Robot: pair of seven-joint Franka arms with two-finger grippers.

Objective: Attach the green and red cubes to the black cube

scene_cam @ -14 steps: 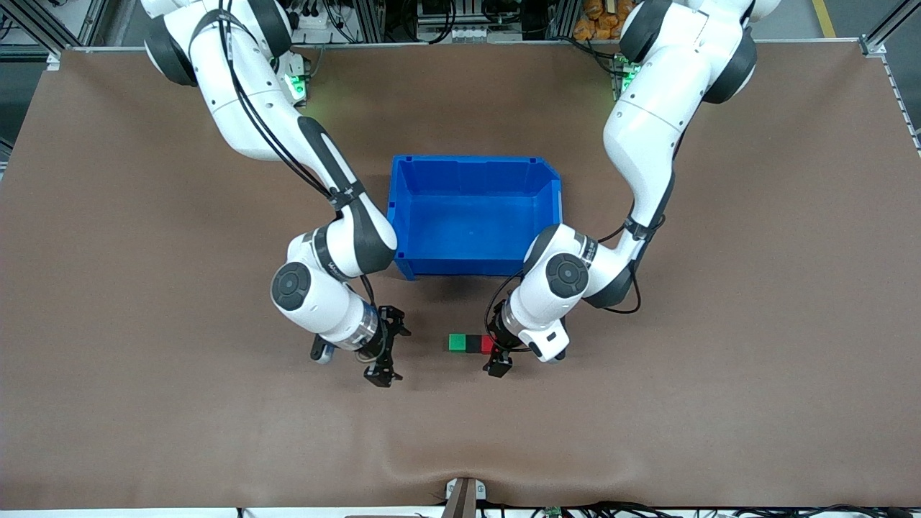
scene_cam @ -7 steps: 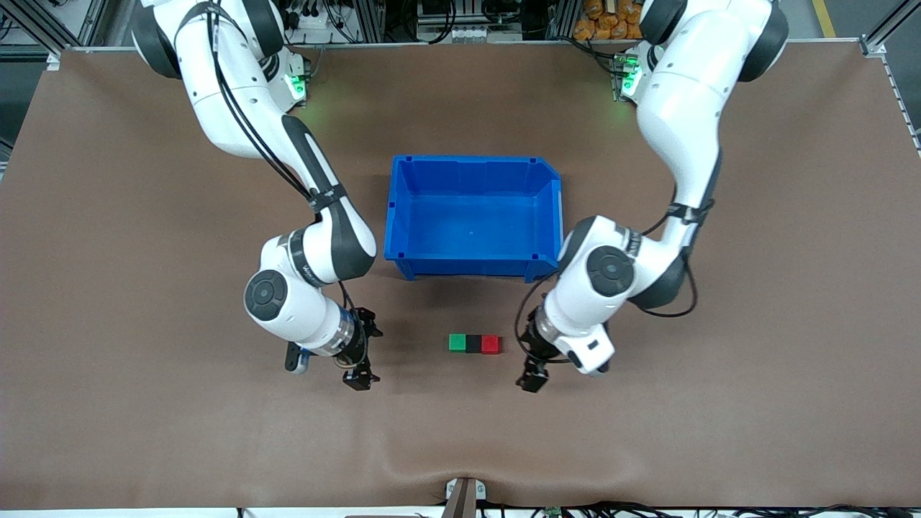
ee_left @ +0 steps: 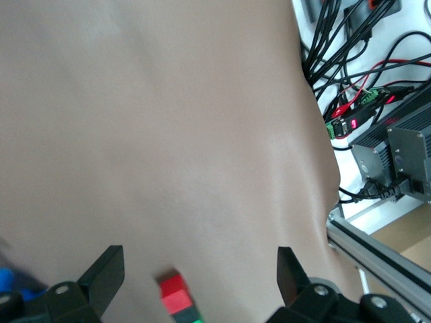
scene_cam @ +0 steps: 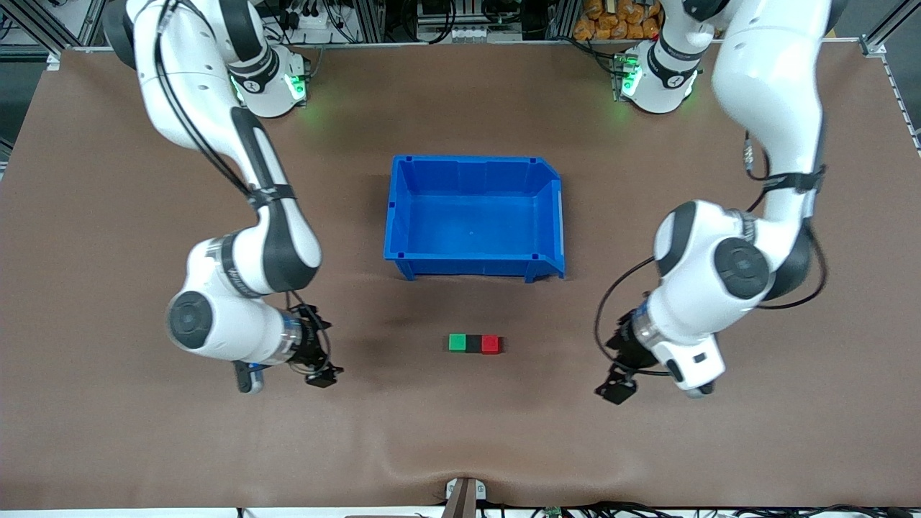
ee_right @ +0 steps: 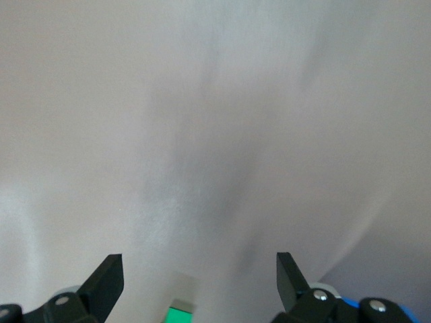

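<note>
The green cube (scene_cam: 456,342), the black cube (scene_cam: 473,343) and the red cube (scene_cam: 490,344) lie in one touching row on the brown table, the black one in the middle. My right gripper (scene_cam: 322,352) is open and empty, well above the table toward the right arm's end, apart from the green cube. My left gripper (scene_cam: 614,368) is open and empty toward the left arm's end, apart from the red cube. The left wrist view shows the red cube (ee_left: 174,293) between the open left gripper (ee_left: 197,269). The right wrist view shows the green cube (ee_right: 178,315) by the open right gripper (ee_right: 199,272).
An empty blue bin (scene_cam: 475,265) stands farther from the front camera than the row of cubes. Cables and electronics (ee_left: 374,114) lie past the table's edge in the left wrist view. Brown cloth covers the table (scene_cam: 460,432).
Both grippers have drawn away from the cube row, each toward its own arm's end of the table. The left gripper has left the red cube. The three cubes have not moved.
</note>
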